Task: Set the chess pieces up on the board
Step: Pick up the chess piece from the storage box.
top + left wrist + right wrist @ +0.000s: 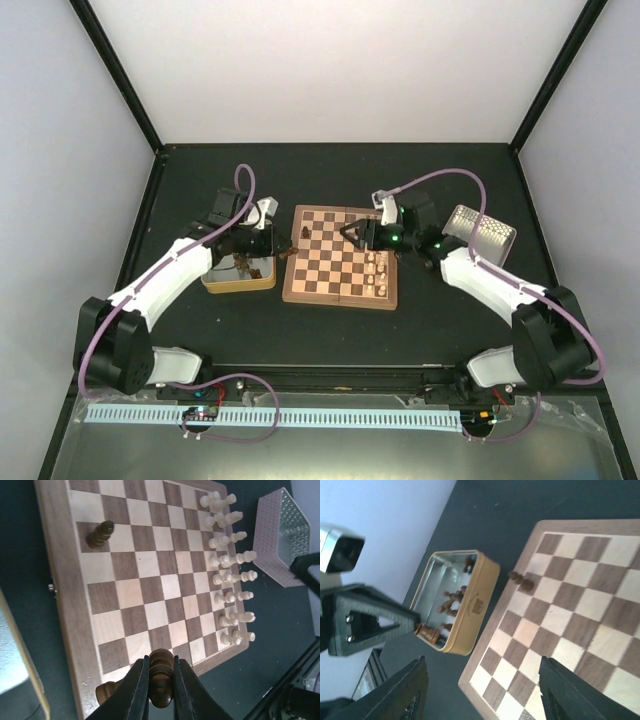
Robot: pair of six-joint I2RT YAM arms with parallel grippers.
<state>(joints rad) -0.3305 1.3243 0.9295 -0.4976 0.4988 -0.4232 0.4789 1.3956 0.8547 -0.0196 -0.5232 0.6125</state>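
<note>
The board [340, 262] lies mid-table. Two files of cream chess pieces [230, 570] stand along its right side [378, 266]. One dark piece [100, 534] stands near the board's left edge [521, 581]. My left gripper [161, 680] is shut on a dark brown piece [161, 672], held between the tin and the board's left border [280, 248]. The other end of that piece [105, 692] shows partly behind its left finger. My right gripper [485, 695] hovers open over the board's far half [350, 233], with nothing between its fingers.
A yellowish tin [238, 275] left of the board holds several dark pieces [451, 597]. A silvery perforated tray [482, 233] stands right of the board, beside the right arm. Dark tabletop surrounds the board.
</note>
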